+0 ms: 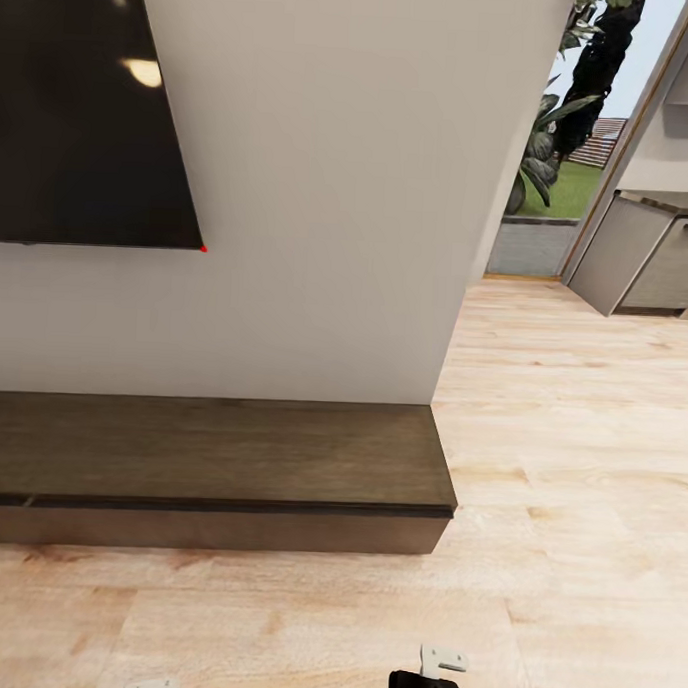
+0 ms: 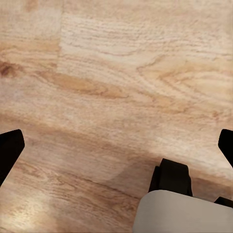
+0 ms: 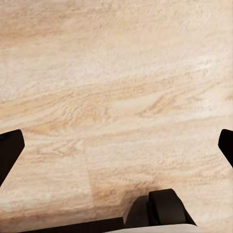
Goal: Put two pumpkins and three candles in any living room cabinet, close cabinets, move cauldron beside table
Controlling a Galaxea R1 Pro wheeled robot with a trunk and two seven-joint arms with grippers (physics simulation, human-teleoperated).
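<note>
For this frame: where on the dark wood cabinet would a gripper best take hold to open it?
Probably the dark seam under the cabinet's top edge, approached from the front over the wooden floor. No handle shows on its front face, so that recessed line looks like the only finger purchase; I cannot tell more.

A black flat wall-mounted screen point(image 1: 84, 102) hangs on the white wall point(image 1: 329, 233) above pale wood plank flooring point(image 1: 580, 444), with grey kitchen cupboards point(image 1: 653, 259) far right.

No readable text, label, number or sign anywhere.
</note>
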